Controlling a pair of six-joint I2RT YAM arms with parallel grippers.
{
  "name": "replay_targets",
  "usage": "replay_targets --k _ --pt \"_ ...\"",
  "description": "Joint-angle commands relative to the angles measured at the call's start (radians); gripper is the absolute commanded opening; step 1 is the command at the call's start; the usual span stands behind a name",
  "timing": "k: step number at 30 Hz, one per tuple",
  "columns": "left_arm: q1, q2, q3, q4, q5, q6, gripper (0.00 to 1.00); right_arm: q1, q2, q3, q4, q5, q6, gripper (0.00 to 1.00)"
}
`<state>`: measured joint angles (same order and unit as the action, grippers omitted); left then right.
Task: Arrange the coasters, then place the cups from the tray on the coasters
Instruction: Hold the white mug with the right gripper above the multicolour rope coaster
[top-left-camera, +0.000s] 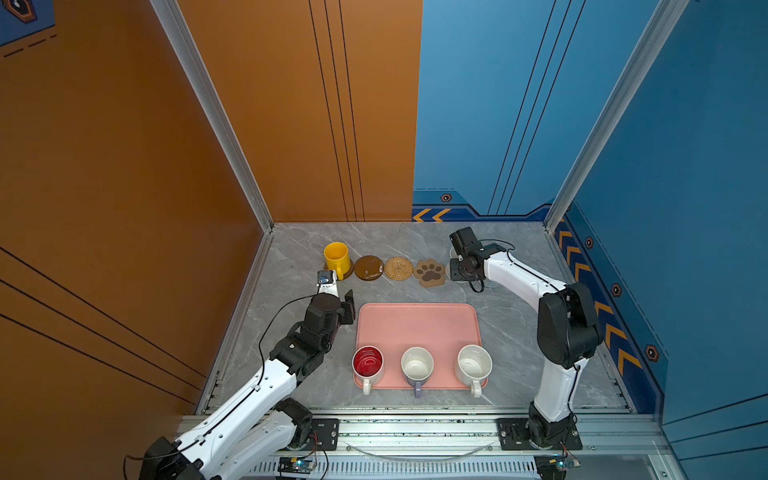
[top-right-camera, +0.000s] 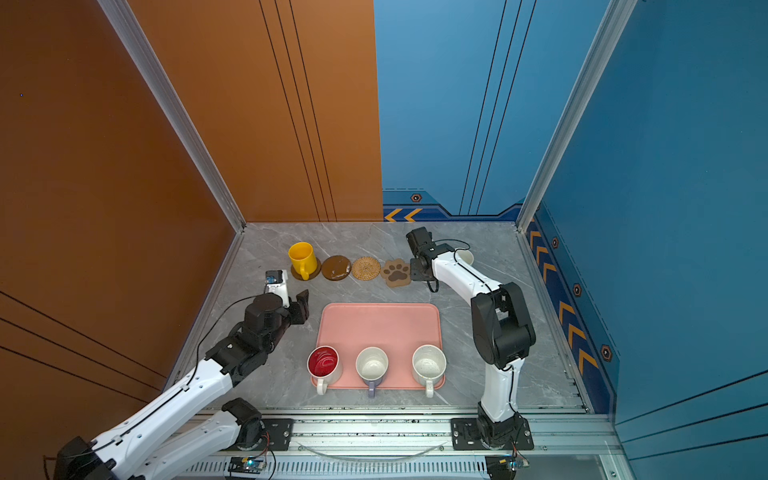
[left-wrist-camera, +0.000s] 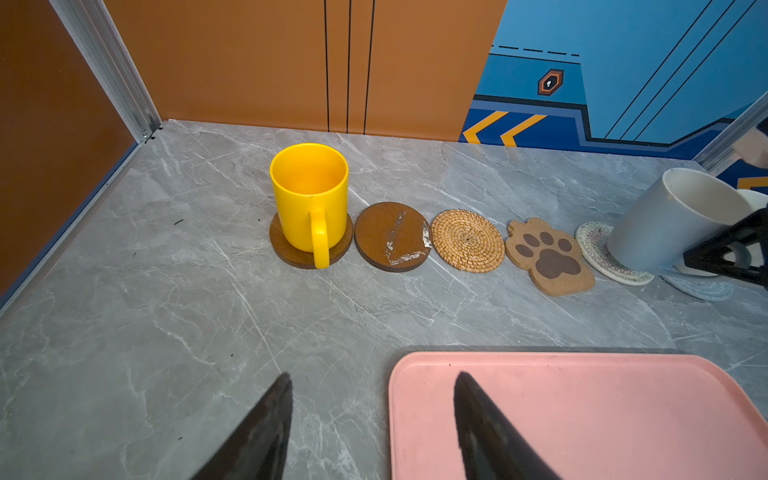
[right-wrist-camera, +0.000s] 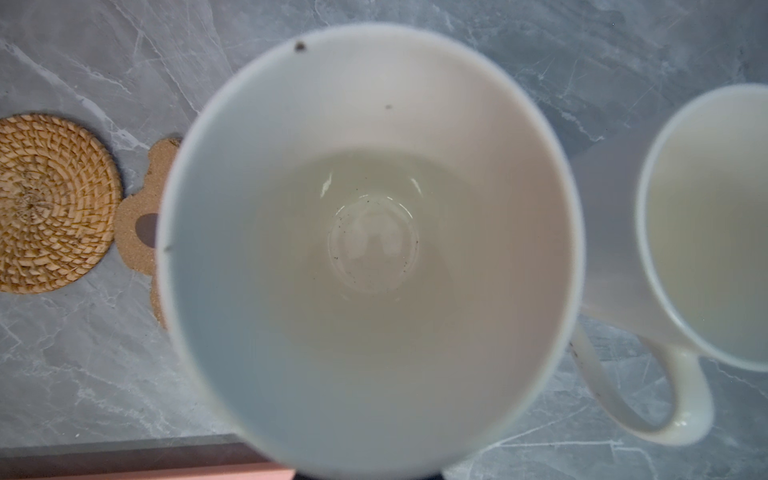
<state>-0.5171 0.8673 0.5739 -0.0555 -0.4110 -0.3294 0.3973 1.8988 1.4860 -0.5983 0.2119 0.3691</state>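
While my right arm (top-left-camera: 523, 282) reaches far forward, right hand (left-wrist-camera: 725, 255) clamped on the tilted light blue cup (left-wrist-camera: 665, 224) over the cream coaster (left-wrist-camera: 598, 249), my left hand (left-wrist-camera: 372, 378) hovers, fingers (left-wrist-camera: 266, 432) apart, at the tray (left-wrist-camera: 602, 399) edge.

I see the whole desk (top-left-camera: 507, 332) from high above in both top views; my wrist views sit close.

Bare tabletop (top-left-camera: 399, 293) between coasters (top-left-camera: 398, 268) and tray (top-left-camera: 415, 328)
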Motion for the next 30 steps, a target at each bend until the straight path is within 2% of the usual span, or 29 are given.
replay_targets --k 1,30 --pt "0.011 -0.008 -0.008 -0.001 -0.002 -0.006 0.63 -0.012 0.008 0.053 0.054 0.015 -0.012 0.0" --pt "0.014 0.004 -0.007 0.002 -0.006 -0.007 0.62 -0.04 0.057 0.067 0.098 0.012 0.01 0.0"
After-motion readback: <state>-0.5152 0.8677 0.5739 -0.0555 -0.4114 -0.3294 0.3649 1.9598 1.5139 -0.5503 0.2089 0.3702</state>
